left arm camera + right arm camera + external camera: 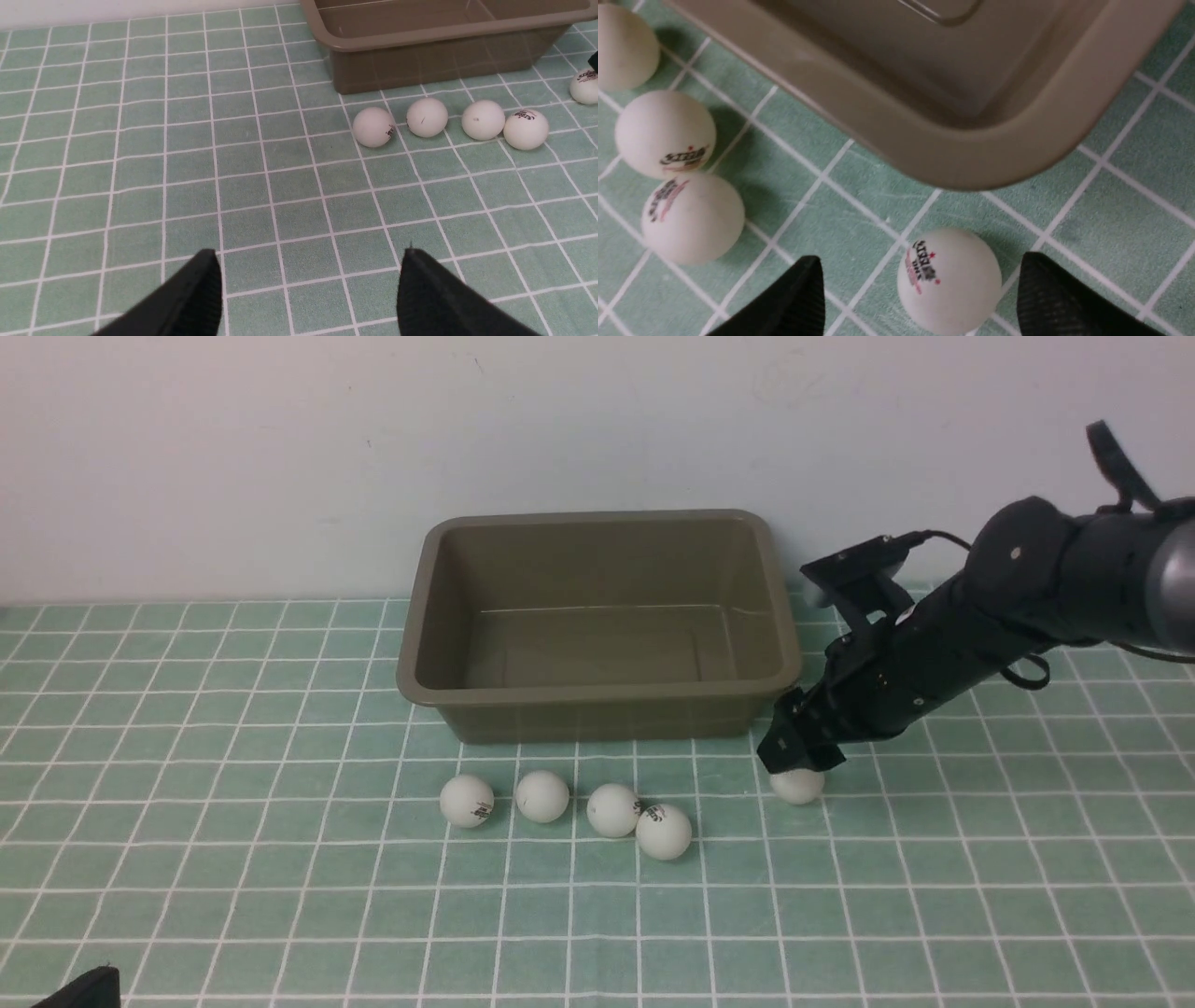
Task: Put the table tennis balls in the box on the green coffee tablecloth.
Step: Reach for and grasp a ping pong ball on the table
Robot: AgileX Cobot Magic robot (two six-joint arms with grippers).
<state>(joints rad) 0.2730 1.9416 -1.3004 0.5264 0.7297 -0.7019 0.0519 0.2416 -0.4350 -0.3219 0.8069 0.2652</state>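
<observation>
The empty olive-brown box (597, 693) stands at the back of the green coffee tablecloth (233, 821). Several white table tennis balls lie in a row in front of it, from one ball (466, 800) to another (664, 831). One more ball (796, 785) lies apart near the box's right front corner. My right gripper (794, 758) is low over that ball (948, 280), open, with a finger on each side and small gaps showing. My left gripper (308, 256) hangs open over bare cloth, well short of the row (373, 127), with nothing between its fingers.
A white wall (280, 448) rises right behind the box. The box's rounded corner (971, 163) is close ahead of the right gripper. Two of the row's balls (665, 133) touch each other to one side. A dark part of the left arm (89, 987) shows at the lower left corner.
</observation>
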